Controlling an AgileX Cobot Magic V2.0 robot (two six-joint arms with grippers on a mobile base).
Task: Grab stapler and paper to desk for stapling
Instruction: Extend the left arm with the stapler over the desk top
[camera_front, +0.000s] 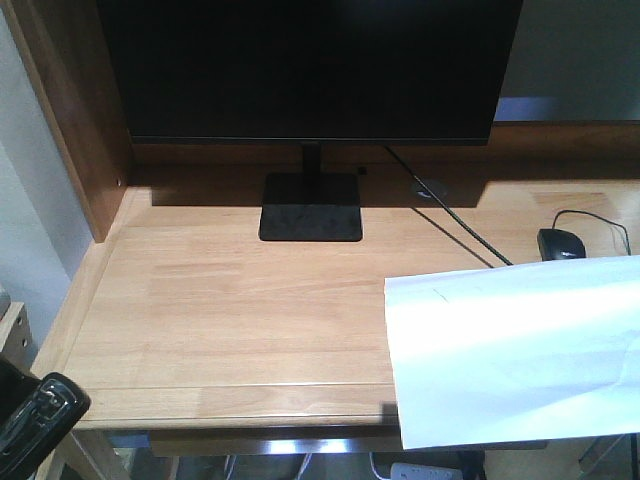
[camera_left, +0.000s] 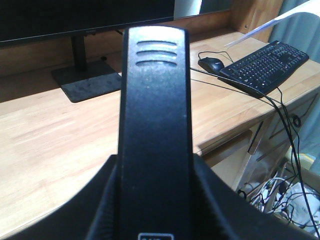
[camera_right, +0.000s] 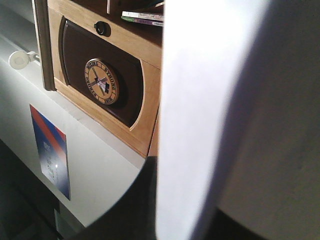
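Note:
The black stapler fills the middle of the left wrist view, and my left gripper is shut on it, a dark finger on each side. In the front view the stapler shows at the bottom left corner, off the front left corner of the desk. The white paper hangs over the desk's right front part. In the right wrist view my right gripper is shut on the paper, which hides most of that view. The right gripper itself does not show in the front view.
A black monitor on a square stand occupies the desk's back. A black mouse and its cable lie at the right, beside a black keyboard. A wooden side panel closes the left. Cables hang below the desk.

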